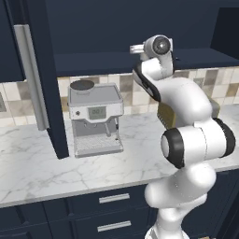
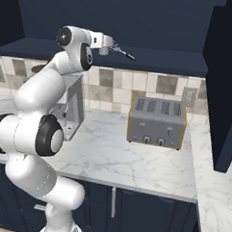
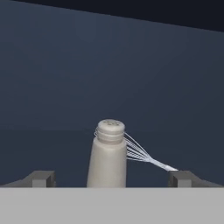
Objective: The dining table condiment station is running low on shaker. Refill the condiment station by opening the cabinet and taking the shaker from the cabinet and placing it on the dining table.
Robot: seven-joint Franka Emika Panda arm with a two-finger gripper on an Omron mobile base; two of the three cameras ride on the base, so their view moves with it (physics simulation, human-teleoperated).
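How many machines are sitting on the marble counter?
2. The coffee machine stands on the counter under the open cabinet, left of the arm. The toaster sits further right by the tiled wall. More may be hidden behind the arm.

There are no words, brand names or signs that can be read in these pictures. The grey metal coffee machine (image 1: 95,119) on the marble counter has a small pale screen on its front. Something is on that screen, but it is too blurry to read. The silver box-shaped toaster (image 2: 157,121) has round knobs, and no marks on them can be read.
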